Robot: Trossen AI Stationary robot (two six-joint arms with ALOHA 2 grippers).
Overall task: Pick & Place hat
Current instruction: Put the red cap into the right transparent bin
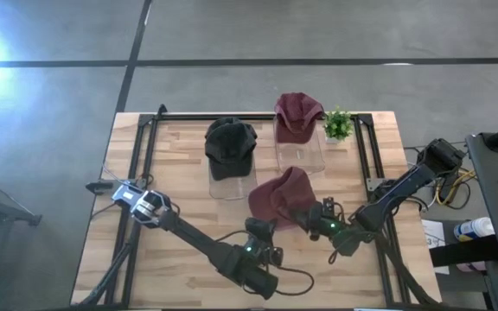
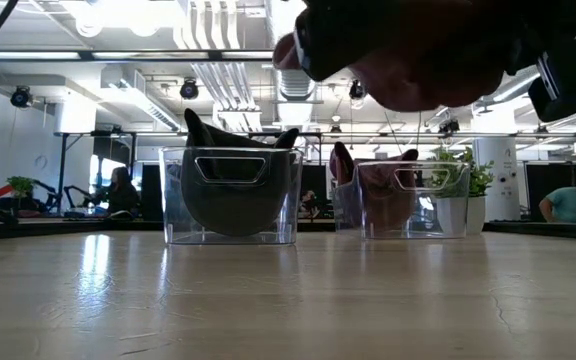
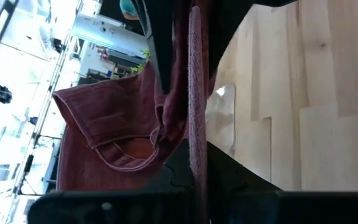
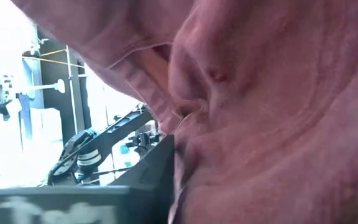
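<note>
A maroon hat (image 1: pixel 282 195) is lifted clear of the table between my two grippers; the low view shows it high up (image 2: pixel 418 62). My left gripper (image 1: pixel 262 230) is shut on its near edge. My right gripper (image 1: pixel 316 216) is closing on its right side. A black hat (image 1: pixel 230 145) sits in the left clear bin (image 1: pixel 232 186). Another maroon hat (image 1: pixel 297 115) sits in the right clear bin (image 1: pixel 303 157). My left gripper pinches the maroon hat's near edge (image 3: pixel 195 99) between its two fingers, coming level from the table's near side. The hat is clear of the table and its crown (image 3: pixel 104 124) spreads beyond the fingers. My right gripper is closing on bunched cloth on the hat's right side (image 4: pixel 197 106), coming from the table's right side. The cloth puckers into folds at the fingers (image 4: pixel 157 177). How many layers it has cannot be told.
A small potted plant (image 1: pixel 337 123) stands at the far right beside the right bin. Black frame rails (image 1: pixel 145 147) run along the table's left, far and right edges. Bare wood (image 1: pixel 171 216) lies to the near left, crossed by my left arm.
</note>
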